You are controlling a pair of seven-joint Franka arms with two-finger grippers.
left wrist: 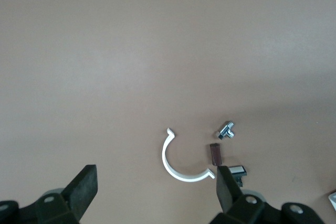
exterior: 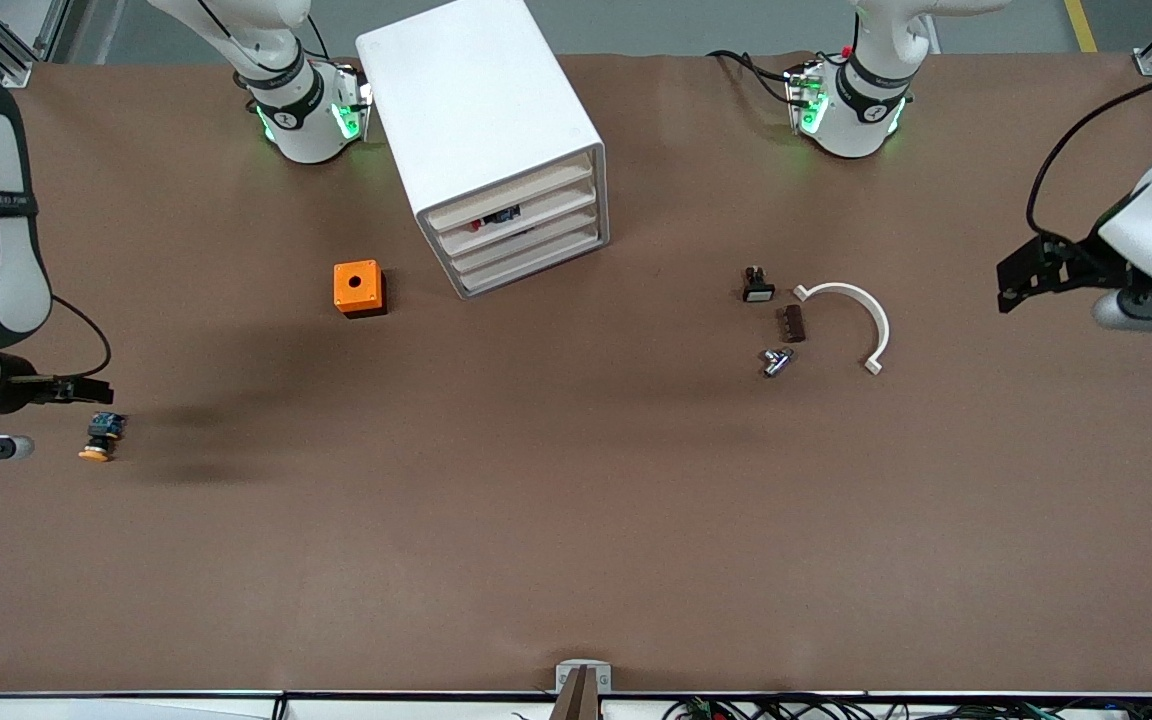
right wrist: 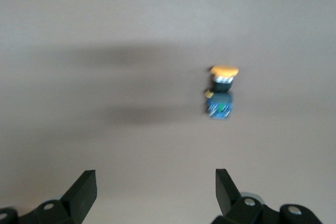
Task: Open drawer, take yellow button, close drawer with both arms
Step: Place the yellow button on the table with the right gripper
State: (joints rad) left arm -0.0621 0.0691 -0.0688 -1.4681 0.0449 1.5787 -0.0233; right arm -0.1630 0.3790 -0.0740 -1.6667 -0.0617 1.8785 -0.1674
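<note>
Right pincer wide open, empty, beside button, left pincer open, arm lettering unreadable

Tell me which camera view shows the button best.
The right wrist view: the button lies in plain sight on the table, orange cap and blue end distinct, though slightly blurred. The front view shows it tiny at the right arm's end. The left wrist view misses it.
</note>
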